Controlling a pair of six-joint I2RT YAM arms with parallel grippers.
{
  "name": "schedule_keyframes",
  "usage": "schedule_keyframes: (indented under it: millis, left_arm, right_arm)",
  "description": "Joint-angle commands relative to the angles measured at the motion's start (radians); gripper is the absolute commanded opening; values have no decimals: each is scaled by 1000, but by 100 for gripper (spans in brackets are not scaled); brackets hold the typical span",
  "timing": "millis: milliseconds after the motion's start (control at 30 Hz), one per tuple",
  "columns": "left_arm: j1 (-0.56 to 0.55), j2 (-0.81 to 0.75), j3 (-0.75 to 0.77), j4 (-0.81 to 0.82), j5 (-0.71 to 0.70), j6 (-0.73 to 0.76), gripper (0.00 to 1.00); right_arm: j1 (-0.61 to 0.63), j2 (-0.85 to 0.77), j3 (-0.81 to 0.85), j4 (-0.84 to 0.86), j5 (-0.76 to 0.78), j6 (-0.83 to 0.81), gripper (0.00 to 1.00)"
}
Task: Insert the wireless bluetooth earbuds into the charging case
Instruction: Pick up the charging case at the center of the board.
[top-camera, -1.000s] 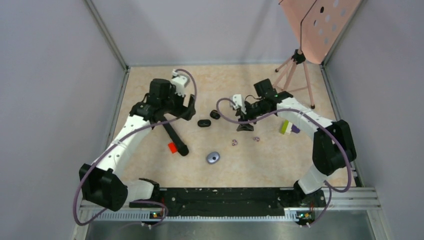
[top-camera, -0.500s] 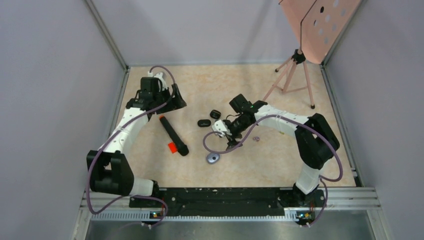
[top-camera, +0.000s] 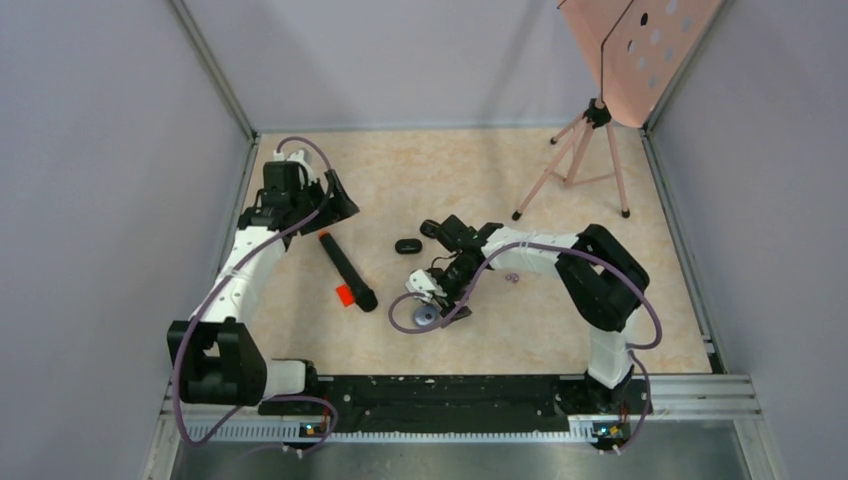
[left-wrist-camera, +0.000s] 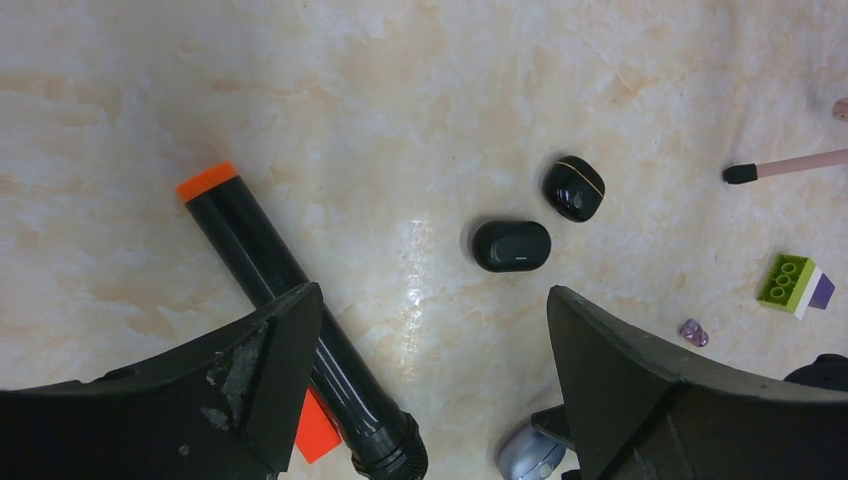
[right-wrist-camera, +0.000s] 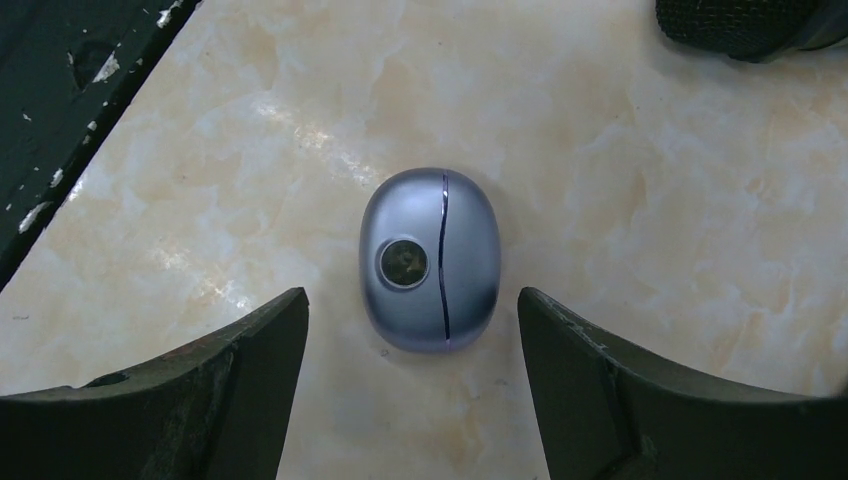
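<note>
Beige marbled table (top-camera: 450, 170) is carrying everything. Long black microphone (left-wrist-camera: 270, 270) with an orange tip is lying diagonally on the left side, and a red piece (left-wrist-camera: 316, 435) is sitting right against its thick end. Black oval case (left-wrist-camera: 511, 245) is lying flat and closed near the middle. Rounder black case (left-wrist-camera: 574, 188) is sitting just beside it, farther back, not touching. Blue-grey oval case (right-wrist-camera: 430, 260) is lying closed nearer the front edge, seam and round badge facing up. Tiny pale purple earbuds (left-wrist-camera: 693, 332) are lying on bare surface right of the black cases, too small to count. Green and purple block (left-wrist-camera: 795, 284) is sitting near them. Pink tripod (top-camera: 580, 150) is standing at the far right, black-tipped feet on the tabletop.
</note>
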Motion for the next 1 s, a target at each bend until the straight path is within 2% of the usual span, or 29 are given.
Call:
schedule_keyframes:
  millis: [0,200,500,633,767,867,967]
  left_arm:
    - [20,-46,-19,23,14,-24,88]
    - [36,-35,-20,38,20,-33,87]
    - [36,13,-18,86,60,-48,86]
    - [36,34,-8,95,80,-37,85]
    - [35,59,-11,157,195,-16,81]
    - [32,77,-13,242,290,-19,79]
    - [22,101,3,349,448,-11,78]
  right_arm:
    - [28,29,30,54,-16,17,74]
    - [29,52,33,41,22,-26,59]
    - [29,68,29,102,-18,61,58]
    - [26,57,33,125,-9,138,39]
    - [-28,-13,42,157,31,242,30]
    - [-87,-98,64,175,64,318,27]
    - [-129,-205,81,187,128,343,26]
